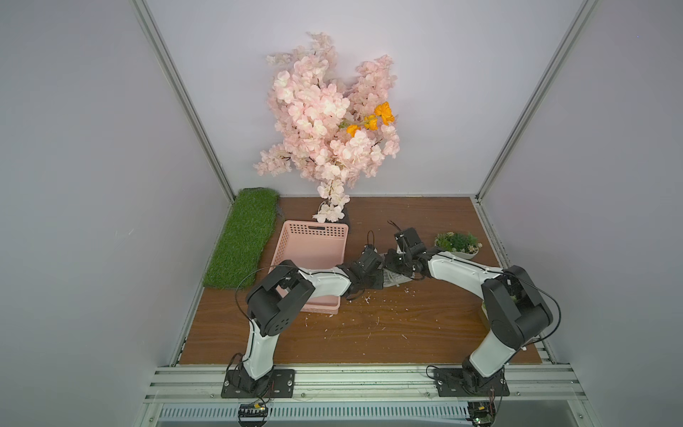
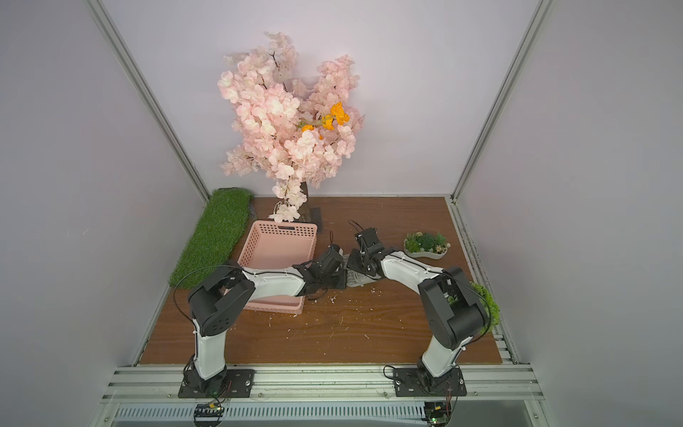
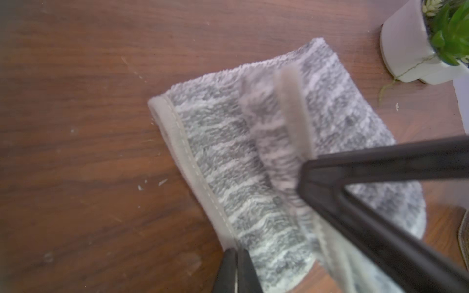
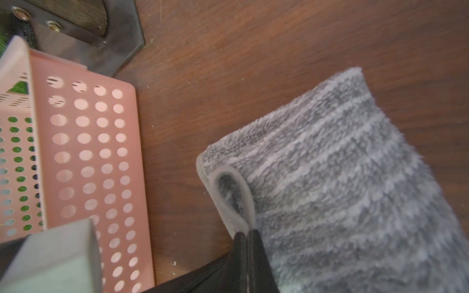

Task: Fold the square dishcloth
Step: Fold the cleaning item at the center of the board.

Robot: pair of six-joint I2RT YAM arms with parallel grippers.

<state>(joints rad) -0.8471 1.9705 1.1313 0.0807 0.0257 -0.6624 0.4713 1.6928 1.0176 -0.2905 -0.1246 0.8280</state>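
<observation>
As the left tool [image 3: 236, 269] and right tool [image 4: 247, 250] each clench a hem corner of the square dishcloth [image 3: 253, 177], it lies half-folded on the bench [image 3: 76, 126] at three o'clock from the pink basket [image 4: 88, 152]; next the right tool would need to move its corner while the left stays put, then both let go

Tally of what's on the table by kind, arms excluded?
dishcloth: 1
pink basket: 1
grass mat: 1
blossom tree: 1
small green plants: 2 (white planter, bush at table edge)
Total: 6
</observation>
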